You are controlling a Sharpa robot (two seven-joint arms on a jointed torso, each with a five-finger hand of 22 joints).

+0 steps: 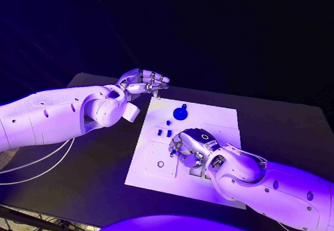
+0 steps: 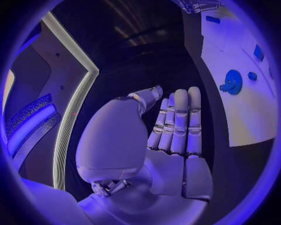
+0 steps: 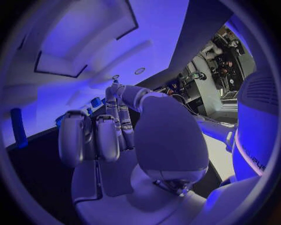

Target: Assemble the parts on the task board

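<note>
left robot hand [image 1: 144,82]: fingers apart, empty | right robot hand [image 1: 189,147]: over task board [image 1: 219,118], grip unclear | no legible writing

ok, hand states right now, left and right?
Left hand: open, holds nothing, fingers extended side by side off the board's far-left corner.
Right hand: over the task board, fingers curled; cannot tell if it holds anything.

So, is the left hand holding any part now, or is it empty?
Empty. The left hand has its fingers stretched out straight, side by side, with nothing between them. In the head view it is at the far left corner of the white board.
</note>
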